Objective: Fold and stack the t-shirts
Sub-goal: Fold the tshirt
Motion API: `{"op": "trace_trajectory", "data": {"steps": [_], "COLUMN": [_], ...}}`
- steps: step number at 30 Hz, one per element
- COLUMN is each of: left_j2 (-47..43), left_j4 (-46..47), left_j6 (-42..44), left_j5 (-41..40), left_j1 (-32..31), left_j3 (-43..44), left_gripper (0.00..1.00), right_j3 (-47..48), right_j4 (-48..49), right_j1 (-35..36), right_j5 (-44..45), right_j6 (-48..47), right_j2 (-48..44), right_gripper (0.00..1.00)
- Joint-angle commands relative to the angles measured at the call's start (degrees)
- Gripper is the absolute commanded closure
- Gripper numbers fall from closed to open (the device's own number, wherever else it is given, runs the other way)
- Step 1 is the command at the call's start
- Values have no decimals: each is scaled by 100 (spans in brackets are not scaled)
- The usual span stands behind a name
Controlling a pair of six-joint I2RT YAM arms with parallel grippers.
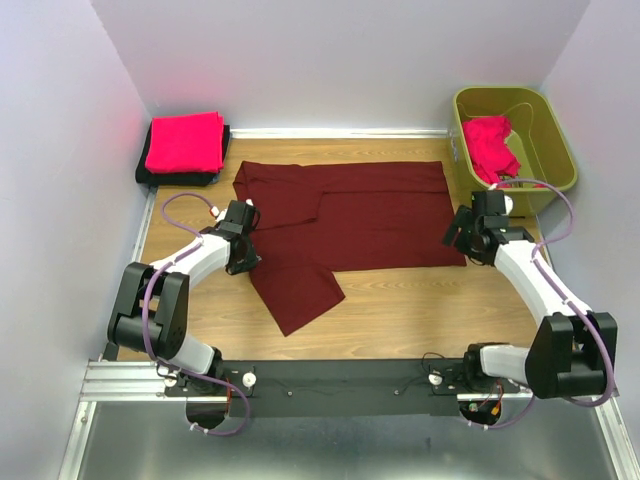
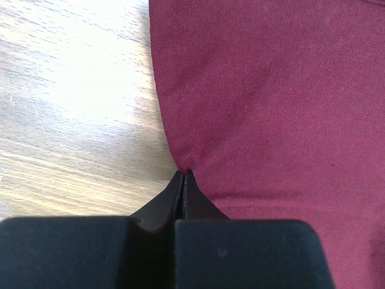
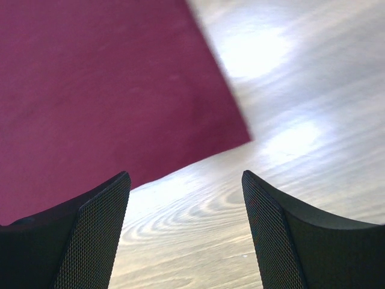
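The left gripper (image 2: 183, 176) is clamped on the maroon shirt's (image 1: 370, 215) left edge and the right gripper (image 3: 184, 176) gapes empty over its right corner, likely readying a fold.

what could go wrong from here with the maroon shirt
The left gripper is shut on only a thin pinch at the edge of the maroon shirt, so the cloth may slip out on lifting. The right gripper is open above the table beside the shirt's corner; a one-sided pull could drag and bunch it.
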Motion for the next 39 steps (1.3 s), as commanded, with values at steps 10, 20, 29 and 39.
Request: {"op": "trace_trajectory", "data": {"steps": [10,20,29,39], "left_j2": [-138,-226,-278,-340], "left_j4": [-245,-219,-210,-236], "left_j6": [191,235,209,209], "left_j5": [53,141,185,168], "left_j1": [6,6,15,50], "left_j3": [-234,-287,-270,-296], "left_gripper": [100,100,100,100], "right_j3": [-507,-692,-754,-745], "right_j4": [189,594,963,1007], "right_j1": [-1259,-1277,-1277,-1277], "right_j5": [-403,-694,-782,-940], "right_j6": [630,859,806,798], "right_j2": [412,957,1317,1485], "right_gripper": [35,37,37,54]}}
